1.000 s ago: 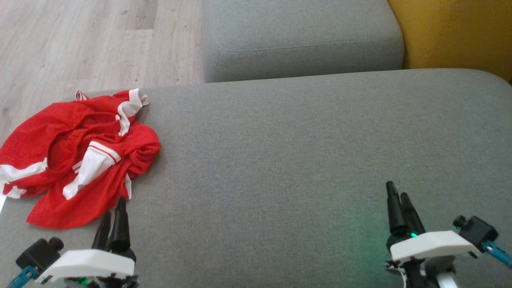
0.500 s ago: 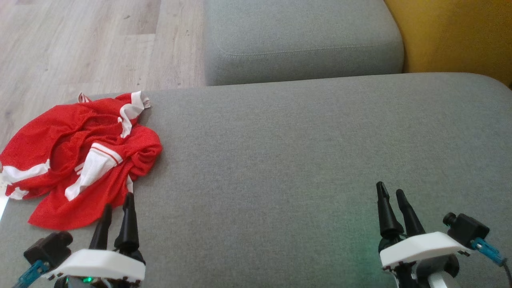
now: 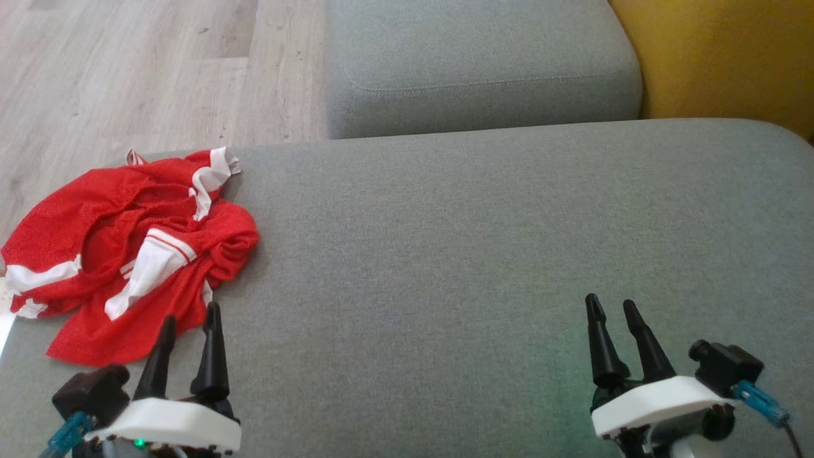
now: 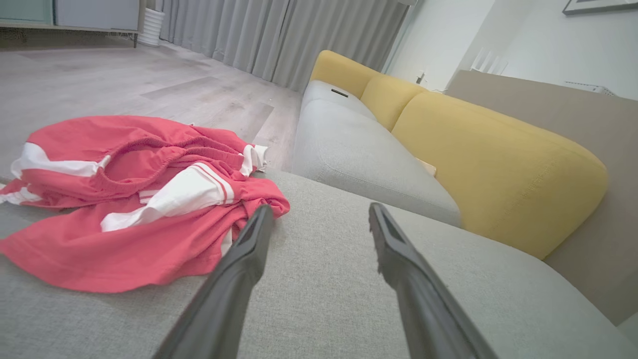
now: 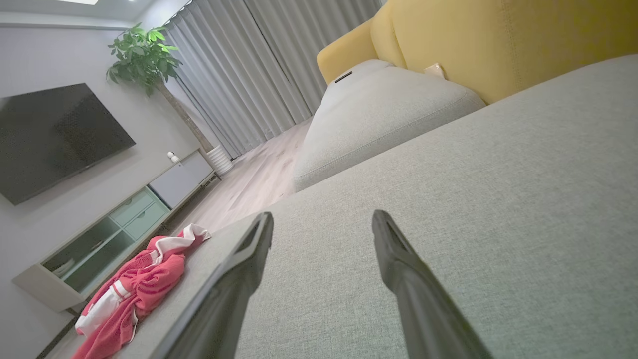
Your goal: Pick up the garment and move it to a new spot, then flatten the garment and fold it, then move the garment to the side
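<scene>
Left gripper (image 3: pixel 189 316) and right gripper (image 3: pixel 611 303), both spread wide and empty, over the near edge of the seat cushion (image 3: pixel 445 242). Red garment (image 3: pixel 95 210) crumpled at its left edge, just beyond the left gripper; pickup pending, likely needing a short reach and closure.

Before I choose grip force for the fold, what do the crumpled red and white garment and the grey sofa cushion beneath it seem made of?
Crumpled red and white garment: probably light synthetic sports mesh, matt; fine dotted texture, soft folds, gathered elastic waistband.
Grey sofa cushion: woven upholstery fabric, matt; flecked weave visible close up. Filling cannot be told.
</scene>
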Tool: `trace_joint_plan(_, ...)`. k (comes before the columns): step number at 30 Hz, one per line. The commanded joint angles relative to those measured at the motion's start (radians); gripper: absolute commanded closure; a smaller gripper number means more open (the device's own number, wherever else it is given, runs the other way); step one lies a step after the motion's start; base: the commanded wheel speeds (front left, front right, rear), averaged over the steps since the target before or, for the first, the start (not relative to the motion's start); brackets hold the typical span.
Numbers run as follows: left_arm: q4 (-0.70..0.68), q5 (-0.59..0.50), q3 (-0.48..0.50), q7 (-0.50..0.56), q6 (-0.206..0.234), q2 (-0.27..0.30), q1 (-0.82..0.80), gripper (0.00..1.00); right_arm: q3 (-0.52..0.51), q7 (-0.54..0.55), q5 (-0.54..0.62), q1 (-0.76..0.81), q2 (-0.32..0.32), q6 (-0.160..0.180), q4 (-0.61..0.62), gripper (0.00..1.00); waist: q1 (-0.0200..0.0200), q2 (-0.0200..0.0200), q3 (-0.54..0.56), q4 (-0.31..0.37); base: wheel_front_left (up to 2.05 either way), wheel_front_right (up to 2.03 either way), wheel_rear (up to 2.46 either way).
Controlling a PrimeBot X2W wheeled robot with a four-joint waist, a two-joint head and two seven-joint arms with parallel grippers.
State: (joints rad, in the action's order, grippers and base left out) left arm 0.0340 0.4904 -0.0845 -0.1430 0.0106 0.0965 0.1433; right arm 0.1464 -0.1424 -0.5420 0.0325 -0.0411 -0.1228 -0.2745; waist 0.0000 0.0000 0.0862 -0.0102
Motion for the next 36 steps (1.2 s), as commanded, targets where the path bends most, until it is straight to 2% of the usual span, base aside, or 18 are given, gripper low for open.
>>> trace_joint_plan(1,-0.043,-0.034,0.020,-0.015,0.007,0.021,-0.026,0.00,0.023,-0.017,0.034,-0.038,-0.007,-0.006,0.040,0.00,0.0000,0.0000,0.002,-0.001,0.00,0.00,0.00)
trace_joint_plan(28,-0.082,-0.366,0.021,-0.095,-0.012,0.018,0.020,0.00,0.077,-0.096,0.335,-0.019,-0.009,-0.007,0.026,0.00,0.0000,0.0000,0.034,-0.006,0.00,0.00,0.00)
trace_joint_plan(36,-0.057,-0.459,0.035,-0.119,-0.015,0.008,0.034,0.00,0.091,-0.119,0.433,-0.012,-0.009,-0.008,0.026,0.00,0.0000,0.0000,0.045,-0.008,0.00,0.00,0.00)
